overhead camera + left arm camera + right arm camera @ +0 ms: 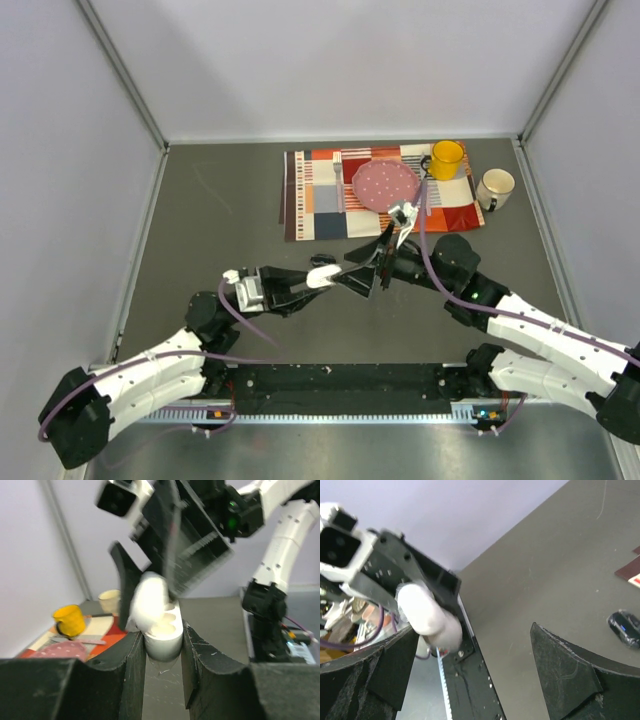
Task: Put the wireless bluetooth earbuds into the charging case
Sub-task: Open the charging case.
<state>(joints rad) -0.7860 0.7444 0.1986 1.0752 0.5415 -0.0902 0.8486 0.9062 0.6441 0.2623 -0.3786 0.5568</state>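
Observation:
My left gripper (318, 280) is shut on the base of the white charging case (162, 645), held well above the table with its lid (149, 599) swung open. Two pale rounded wells (166, 625) show in its top; I cannot tell whether the wireless bluetooth earbuds sit in them, and no loose bud shows. My right gripper (372, 268) hovers right beside the case with its jaws wide open and nothing between them. In the right wrist view, the case (427, 612) hangs just past the left finger (395, 665). In the left wrist view, one right finger (125, 580) stands behind the lid.
A small black oval pod (625, 626) lies on the dark table just behind the case (322, 260). At the back right a patchwork placemat (310, 200) carries a pink plate (385, 186), a fork and a yellow mug (446, 159). A white mug (495, 187) stands beside it.

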